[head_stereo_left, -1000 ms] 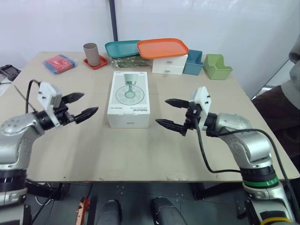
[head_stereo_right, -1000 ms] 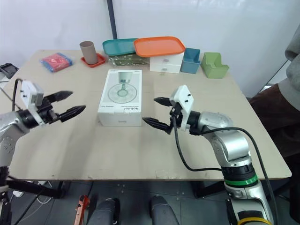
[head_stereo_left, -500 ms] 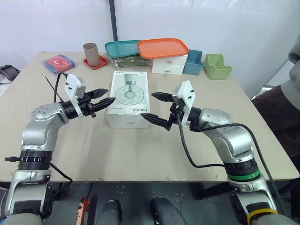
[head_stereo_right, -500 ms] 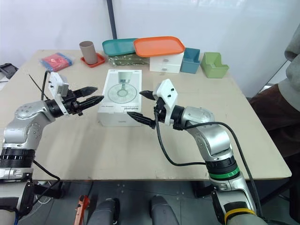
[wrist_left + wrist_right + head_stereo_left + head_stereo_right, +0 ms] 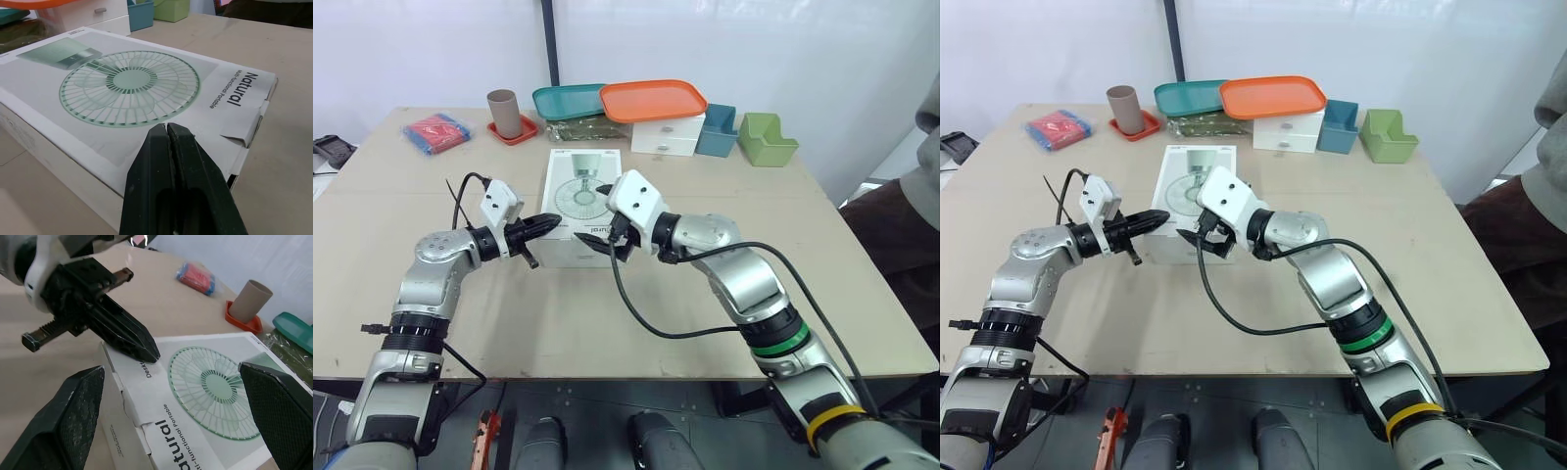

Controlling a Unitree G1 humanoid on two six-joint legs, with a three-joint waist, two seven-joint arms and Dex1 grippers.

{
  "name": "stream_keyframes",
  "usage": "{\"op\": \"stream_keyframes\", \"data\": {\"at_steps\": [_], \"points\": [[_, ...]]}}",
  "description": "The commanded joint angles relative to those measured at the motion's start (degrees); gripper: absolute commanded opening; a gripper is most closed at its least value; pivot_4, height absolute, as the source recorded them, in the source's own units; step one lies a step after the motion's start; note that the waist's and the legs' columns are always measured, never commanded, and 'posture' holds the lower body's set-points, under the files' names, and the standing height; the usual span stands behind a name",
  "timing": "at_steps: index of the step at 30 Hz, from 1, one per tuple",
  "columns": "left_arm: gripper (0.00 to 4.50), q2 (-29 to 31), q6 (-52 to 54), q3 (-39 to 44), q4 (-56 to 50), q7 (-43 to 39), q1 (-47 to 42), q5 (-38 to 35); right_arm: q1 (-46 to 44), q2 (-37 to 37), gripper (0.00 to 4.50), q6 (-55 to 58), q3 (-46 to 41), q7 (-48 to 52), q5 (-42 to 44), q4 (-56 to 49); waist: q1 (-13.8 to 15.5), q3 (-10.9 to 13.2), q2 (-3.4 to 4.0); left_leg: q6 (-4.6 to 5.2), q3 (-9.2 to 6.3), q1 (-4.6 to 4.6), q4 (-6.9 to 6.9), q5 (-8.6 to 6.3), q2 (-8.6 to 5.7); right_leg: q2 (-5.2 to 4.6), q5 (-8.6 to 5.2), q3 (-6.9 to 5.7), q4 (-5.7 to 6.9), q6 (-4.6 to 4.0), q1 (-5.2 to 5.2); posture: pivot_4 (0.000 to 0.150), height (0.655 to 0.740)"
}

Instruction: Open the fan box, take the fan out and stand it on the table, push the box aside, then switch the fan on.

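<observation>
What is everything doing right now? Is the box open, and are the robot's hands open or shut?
Fan box: lying flat, not opened, near flap slightly lifted.
Left hand: shut, tips on the box's top.
Right hand: open, around the box's near end.
Brown cup: upright on the red coaster.
White drawers: shut, with the orange tray on top.

Fan box point(image 5: 132, 93) is white card, smooth with a faint sheen, its lid printed. Tabletop point(image 5: 607, 323) looks like matt beige board, smooth. Left gripper point(image 5: 165, 128) is smooth black plastic with a dull shine; right gripper point(image 5: 171, 372) pads point(image 5: 80, 421) are black and finely cross-hatched; orange tray point(image 5: 653, 100) is glossy plastic, cup point(image 5: 504, 113) matt brown card.
</observation>
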Motion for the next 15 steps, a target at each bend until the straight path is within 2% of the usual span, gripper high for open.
{"op": "stream_keyframes", "data": {"at_steps": [1, 15], "points": [[0.13, 0.33, -0.20, 0.95, -2.43, 0.57, 0.66, 0.05, -2.47, 1.84, 4.50, 0.76, -2.00, -1.39, -0.36, 1.95, 0.00, 0.00, 0.00, 0.00, 0.00, 0.00, 0.00, 0.00, 0.00, 0.00, 0.00, 0.00, 0.00, 0.00, 0.00, 0.150, 0.7400], [0.13, 1.23, -0.92, 0.39, -1.11, 1.16, 1.08, 2.58, -2.96, 2.70, 4.50, 2.75, -3.07, -3.00, -1.97, 3.77, -0.04, 0.00, 0.00, 0.01, -0.02, 0.04, -0.01, 0.02, 0.01, 0.00, 0.01, -0.02, 0.04, -0.02, 0.00, 0.150, 0.7400]]}}
